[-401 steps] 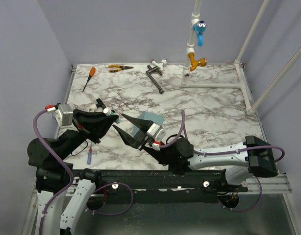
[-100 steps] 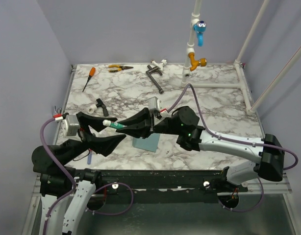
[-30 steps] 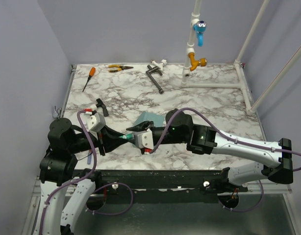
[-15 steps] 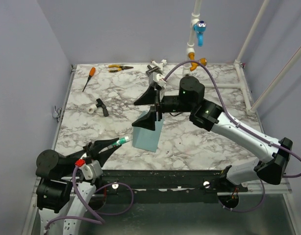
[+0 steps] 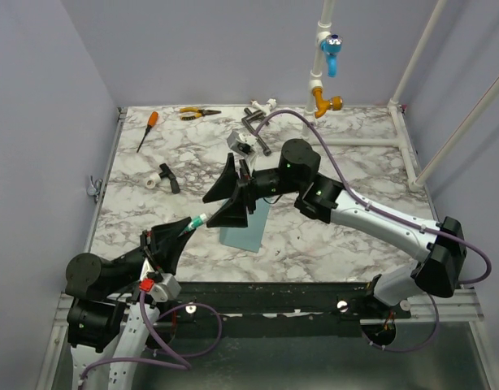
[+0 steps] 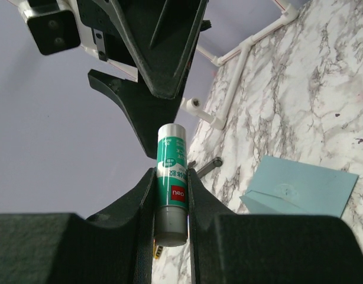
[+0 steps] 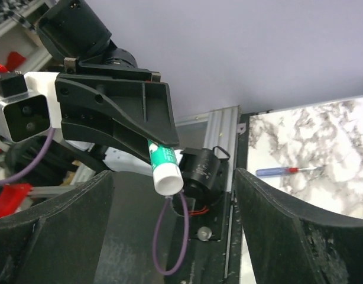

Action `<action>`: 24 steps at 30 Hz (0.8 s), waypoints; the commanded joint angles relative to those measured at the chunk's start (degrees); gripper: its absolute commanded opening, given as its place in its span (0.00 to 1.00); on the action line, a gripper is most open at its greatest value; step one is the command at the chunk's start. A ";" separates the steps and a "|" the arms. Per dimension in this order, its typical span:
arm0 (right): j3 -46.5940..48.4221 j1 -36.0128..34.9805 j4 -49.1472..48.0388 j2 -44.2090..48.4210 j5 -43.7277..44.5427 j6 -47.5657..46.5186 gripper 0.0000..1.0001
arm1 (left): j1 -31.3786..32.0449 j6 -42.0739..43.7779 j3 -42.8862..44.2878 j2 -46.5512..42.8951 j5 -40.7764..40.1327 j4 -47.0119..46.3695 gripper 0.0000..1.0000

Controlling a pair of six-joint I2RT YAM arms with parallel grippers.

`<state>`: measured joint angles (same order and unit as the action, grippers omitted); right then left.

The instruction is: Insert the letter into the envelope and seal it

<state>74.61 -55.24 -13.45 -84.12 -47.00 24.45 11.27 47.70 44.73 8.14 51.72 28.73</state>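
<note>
One envelope (image 5: 251,232) lies near the surface's (image 5: 355,195) front edge, below the spread right gripper (image 5: 207,210), while the left gripper (image 5: 183,229) pinches one glue stick (image 5: 197,220).

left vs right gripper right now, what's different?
Left gripper is shut on the glue stick; right gripper is wide open and empty. Left gripper sits by the near edge of the table; right gripper hangs farther out, near the envelope. Shared: both point at each other.
</note>
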 commanded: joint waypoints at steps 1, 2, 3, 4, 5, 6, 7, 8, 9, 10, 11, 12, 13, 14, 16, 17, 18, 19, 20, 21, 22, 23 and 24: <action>0.30 -1.04 -5.50 -2.68 1.52 5.05 0.82 | 0.11 1.53 -0.33 -0.25 -1.35 -2.87 0.00; 0.23 -1.24 -6.14 -2.84 1.34 5.32 0.82 | 0.07 1.41 -0.34 -0.18 -1.45 -3.04 0.00; 0.14 -1.63 -6.85 -2.97 1.03 5.37 0.82 | 0.07 1.32 -0.35 -0.14 -1.58 -3.16 0.00; -0.06 -1.83 -7.63 -2.98 0.52 5.38 0.82 | 0.08 1.06 -0.35 -0.06 -1.76 -3.37 0.00; -0.38 -2.07 -8.62 -2.98 0.05 5.39 0.81 | 0.08 0.91 -0.37 0.03 -2.01 -3.54 0.00; -0.87 -2.23 -9.55 -2.98 -0.25 5.65 0.79 | 0.07 0.74 -0.38 0.05 -2.21 -3.71 0.00; -1.27 -2.37 -10.74 -3.11 -0.50 6.18 0.76 | 0.12 0.62 -0.42 0.09 -2.25 -3.87 0.00; -1.35 -2.49 -11.64 -3.31 -0.73 6.91 0.72 | 0.07 0.64 -0.51 0.04 -2.20 -3.92 0.00; -1.33 -2.65 -12.38 -3.78 -1.04 7.56 0.68 | 0.08 0.55 -0.60 0.08 -2.16 -4.04 0.00; -1.06 -2.83 -13.08 -4.16 -1.36 8.15 0.64 | 0.08 0.47 -0.61 0.14 -2.16 -4.08 0.00; -0.66 -2.93 -13.35 -4.68 -1.57 8.69 0.58 | 0.07 0.18 -0.61 0.24 -2.31 -4.17 0.00; -0.19 -3.08 -13.44 -5.13 -1.81 9.02 0.55 | 0.08 -0.22 -0.48 0.41 -2.69 -4.44 0.00; 0.24 -3.11 -13.38 -5.46 -1.79 9.20 0.54 | 0.07 -0.55 -0.31 0.62 -3.06 -4.52 0.00; 0.48 -3.25 -13.28 -5.68 -1.56 9.17 0.54 | 0.07 -0.63 -0.19 0.86 -3.51 -4.65 0.00; 0.95 -3.34 -12.74 -6.28 -1.42 9.01 0.60 | 0.12 -0.63 -0.08 0.92 -3.74 -5.01 0.00; 1.18 -3.38 -12.56 -6.55 -1.39 8.96 0.60 | 0.09 -0.67 0.00 0.81 -3.59 -5.17 0.00; 1.24 -3.53 -12.68 -6.74 -1.34 8.96 0.60 | 0.07 -0.75 0.01 0.82 -3.56 -5.18 0.00; 1.36 -3.66 -13.07 -6.91 -1.25 9.26 0.60 | 0.09 -0.90 0.01 0.95 -3.62 -5.28 0.00; 1.32 -3.73 -13.70 -6.94 -1.31 9.61 0.59 | 0.08 -1.02 -0.12 1.02 -3.71 -5.23 0.00; 1.40 -3.88 -14.30 -6.98 -1.34 9.87 0.57 | 0.08 -1.10 -0.25 1.02 -3.82 -5.25 0.00; 1.46 -3.99 -14.61 -6.93 -1.34 9.93 0.57 | 0.07 -0.97 -0.46 0.95 -3.84 -5.32 0.00; 1.66 -4.12 -14.87 -7.02 -1.57 9.95 0.57 | 0.08 -0.82 -0.60 0.85 -3.75 -5.31 0.00; 1.87 -4.16 -14.80 -7.07 -1.68 9.85 0.57 | 0.11 -0.84 -0.69 0.83 -3.59 -5.35 0.00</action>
<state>74.19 -58.63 -25.17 -90.76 -47.29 33.50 11.27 47.13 44.53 8.40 48.60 24.47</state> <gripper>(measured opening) 0.571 0.215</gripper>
